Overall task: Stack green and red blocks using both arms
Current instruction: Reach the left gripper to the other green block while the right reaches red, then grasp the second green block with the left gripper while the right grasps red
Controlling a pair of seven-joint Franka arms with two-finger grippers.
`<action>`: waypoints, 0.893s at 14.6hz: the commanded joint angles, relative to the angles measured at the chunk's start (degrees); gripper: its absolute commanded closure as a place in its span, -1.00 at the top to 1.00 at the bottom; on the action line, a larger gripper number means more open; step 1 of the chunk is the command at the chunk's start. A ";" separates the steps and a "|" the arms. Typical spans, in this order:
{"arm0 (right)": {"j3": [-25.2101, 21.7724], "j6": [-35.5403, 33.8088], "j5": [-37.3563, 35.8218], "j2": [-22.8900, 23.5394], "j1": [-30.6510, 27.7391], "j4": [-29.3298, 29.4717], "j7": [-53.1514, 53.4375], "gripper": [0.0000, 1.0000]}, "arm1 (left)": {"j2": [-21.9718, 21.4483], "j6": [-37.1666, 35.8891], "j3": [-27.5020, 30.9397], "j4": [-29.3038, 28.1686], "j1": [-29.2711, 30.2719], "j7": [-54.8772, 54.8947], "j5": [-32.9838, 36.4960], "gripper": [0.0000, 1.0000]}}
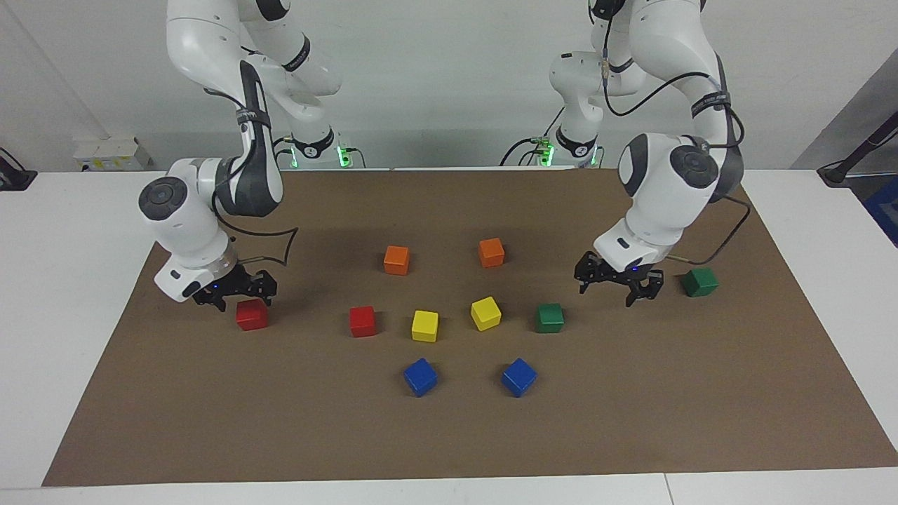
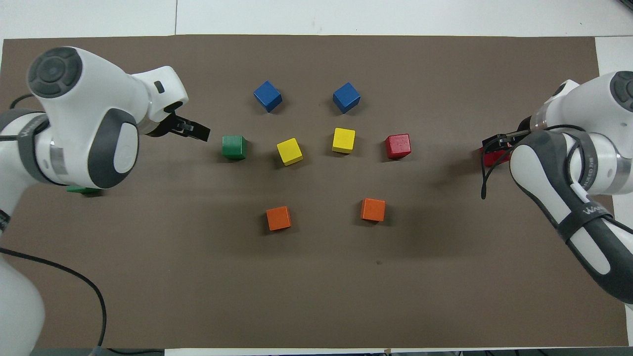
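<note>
1. You are risking a knock: the right gripper point(image 1: 235, 294), at the facing view's middle left, is hanging just beside the outer red block point(image 1: 252, 315); coming down off-centre could shove it. Its jaws are standing open.
2. The left gripper point(image 1: 619, 283), at middle right with jaws apart and holding nothing, is hovering between the inner green block point(image 1: 549, 318) and the outer green block point(image 1: 699, 282); a sweep could clip either.
3. You are looking at 10 small matte cubes, unstacked; the inner red block point(image 1: 363, 321) is sitting left of centre.
</note>
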 commanded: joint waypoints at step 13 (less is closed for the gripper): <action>0.89 -5.73 -5.61 11.08 20.37 22.78 30.86 1.00 | 9.14 7.46 1.22 1.16 -6.36 -12.35 1.84 1.00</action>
